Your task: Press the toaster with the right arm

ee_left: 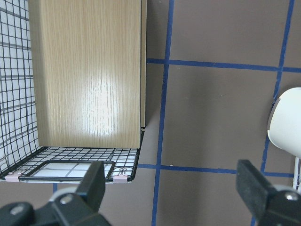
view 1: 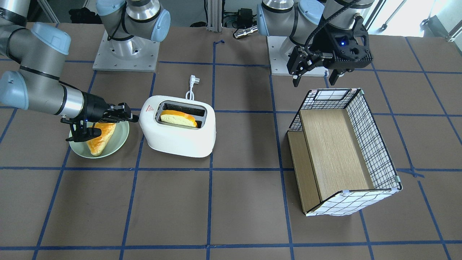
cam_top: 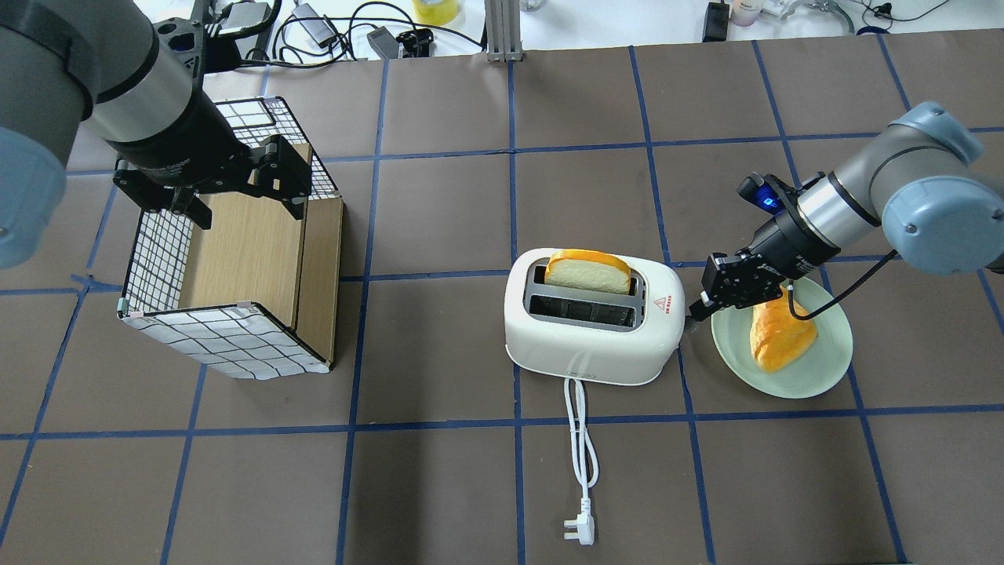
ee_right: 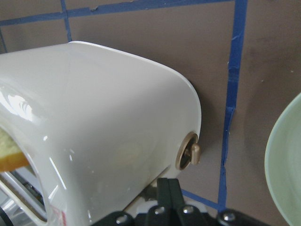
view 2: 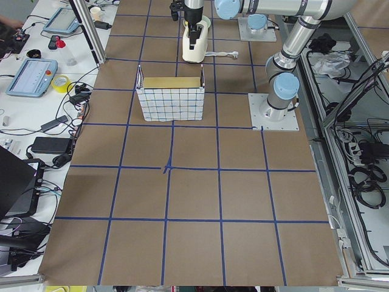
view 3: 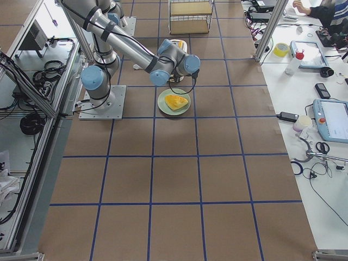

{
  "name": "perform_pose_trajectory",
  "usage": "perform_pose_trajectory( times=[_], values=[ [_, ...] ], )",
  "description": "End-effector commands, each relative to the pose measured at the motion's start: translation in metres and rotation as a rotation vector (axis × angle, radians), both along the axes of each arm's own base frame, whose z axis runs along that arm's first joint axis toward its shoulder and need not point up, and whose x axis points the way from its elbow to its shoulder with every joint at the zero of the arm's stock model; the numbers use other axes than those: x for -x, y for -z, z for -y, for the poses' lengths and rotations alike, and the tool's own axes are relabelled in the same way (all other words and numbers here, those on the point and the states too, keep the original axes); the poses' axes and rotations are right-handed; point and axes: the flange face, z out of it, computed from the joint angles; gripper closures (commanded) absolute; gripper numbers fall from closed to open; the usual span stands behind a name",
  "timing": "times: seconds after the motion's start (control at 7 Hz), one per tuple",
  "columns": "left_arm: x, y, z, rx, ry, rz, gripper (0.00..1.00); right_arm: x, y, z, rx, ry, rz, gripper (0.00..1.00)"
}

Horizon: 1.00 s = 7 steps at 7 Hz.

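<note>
I see matte brown desk (cam_top: pixel 439 486), blue tape grid (cam_top: pixel 516 424); white side bench (view 3: pixel 304 92) carrying blue-edged tablets (view 3: pixel 333 118), cables.

lt: bright, even, from above | shadows: soft, short | glare: toaster (ee_right: pixel 94 108), box (ee_left: pixel 89 70) wood | wrist cams: btm edge blurry | ext: sharp

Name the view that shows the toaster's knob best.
Right wrist: the knob sits close and unblocked on the toaster's end. Overhead and front views show the toaster's top, not the knob. Side views show the toaster tiny; left wrist catches only a white edge.
</note>
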Motion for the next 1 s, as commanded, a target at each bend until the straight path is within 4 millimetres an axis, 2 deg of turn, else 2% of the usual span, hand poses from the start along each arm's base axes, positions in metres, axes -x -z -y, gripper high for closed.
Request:
perform_pose_trajectory(
  times=[0.0, 0.14, 0.29, 0.43, 0.57, 0.71, 0.86],
  values=[
    [0.0, 0.0, 0.0, 0.0, 0.0, 0.0, 0.0, 0.002, -0.073, 0.005, 0.012, 0.075, -0.118, 1.0],
    [0.0, 0.0, 0.0, 0.0, 0.0, 0.0, 0.0, 0.003, -0.111, 0.007, 0.013, 0.102, -0.17, 1.0],
    [0.0, 0.0, 0.0, 0.0, 0.0, 0.0, 0.0, -0.007, -0.16, 0.016, 0.019, 0.099, -0.237, 1.0],
    [0.0, 0.0, 0.0, 0.0, 0.0, 0.0, 0.0, -0.028, -0.206, 0.022, 0.028, 0.108, -0.342, 1.0],
    [0.0, 0.0, 0.0, 0.0, 0.0, 0.0, 0.0, -0.067, -0.244, 0.025, 0.061, 0.126, -0.454, 1.0],
    [0.0, 0.0, 0.0, 0.0, 0.0, 0.0, 0.0, -0.097, -0.253, 0.021, 0.077, 0.138, -0.499, 0.97],
    [0.0, 0.0, 0.0, 0.0, 0.0, 0.0, 0.0, -0.107, -0.263, 0.025, 0.14, 0.152, -0.537, 0.83]
  ],
)
